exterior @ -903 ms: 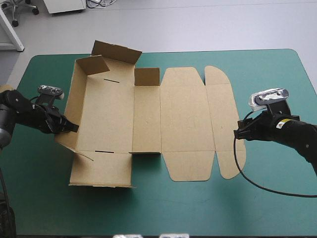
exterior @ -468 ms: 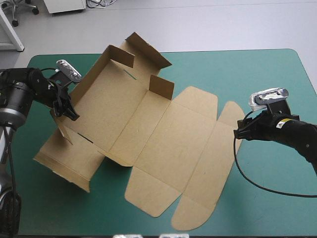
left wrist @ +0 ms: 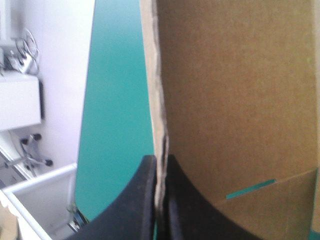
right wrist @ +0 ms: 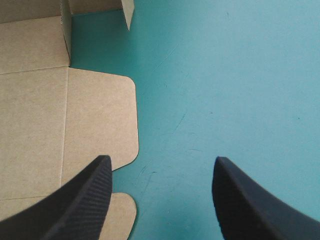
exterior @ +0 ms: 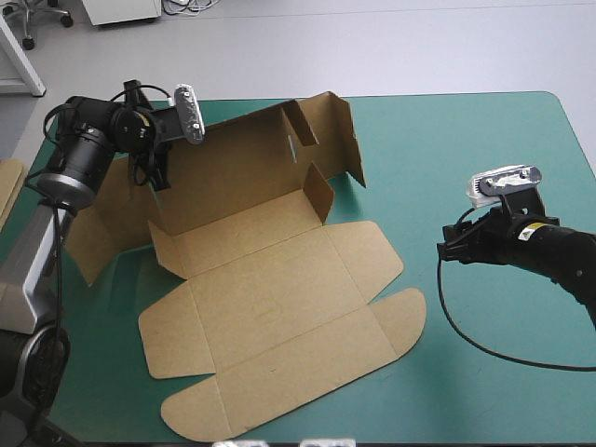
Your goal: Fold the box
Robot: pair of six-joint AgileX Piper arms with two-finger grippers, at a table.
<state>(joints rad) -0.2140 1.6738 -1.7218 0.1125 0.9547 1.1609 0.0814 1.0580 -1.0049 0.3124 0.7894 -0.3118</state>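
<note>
The brown box [exterior: 270, 307] is a cut sheet turned at a slant on the teal-green cover, lid flaps toward the near edge. Its far panels and side walls [exterior: 321, 130] are raised. At the far left, my left gripper [exterior: 156, 175] is shut on the edge of a raised wall. In the left wrist view the black fingers [left wrist: 145, 200] pinch that board edge [left wrist: 159, 125], and the brown panel [left wrist: 240, 90] fills the side. My right gripper [exterior: 449, 250] hovers open over bare cover to the right of the box. Its view shows its gripper [right wrist: 161, 161] with a rounded lid flap [right wrist: 95, 120] beside one finger.
An edge of more brown board [exterior: 7, 191] shows at the table's left edge. Teal-green cover [exterior: 503, 149] lies open on the right and far right. The table's far edge [exterior: 419, 95] runs close behind the raised walls.
The left gripper has swung toward the far edge, dragging and turning the box so the lid flaps went from the right side to the near side. The far panels now stand raised. The right arm has barely moved.
</note>
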